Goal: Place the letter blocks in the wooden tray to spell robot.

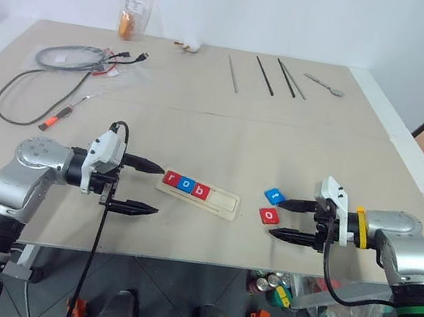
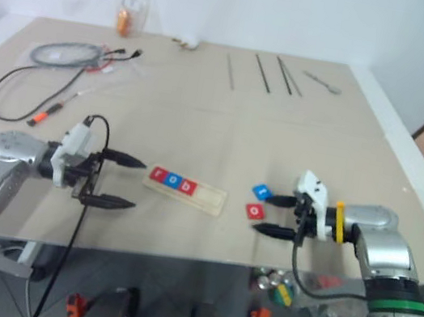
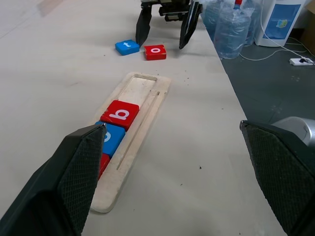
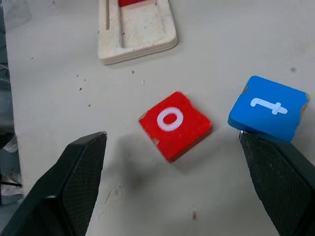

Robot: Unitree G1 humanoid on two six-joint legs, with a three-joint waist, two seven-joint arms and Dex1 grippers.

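Reading "r o b" in the wooden tray [image 1: 198,193]; loose blocks "o" [image 4: 174,125], "t" [image 4: 268,108].

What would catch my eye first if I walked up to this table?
Probably the wooden tray near the table's front edge, already holding three letter blocks reading r, o, b. Just to its right lie two loose blocks, a red o and a blue t, with the right tool open around them. The left tool hangs open at the tray's other end.
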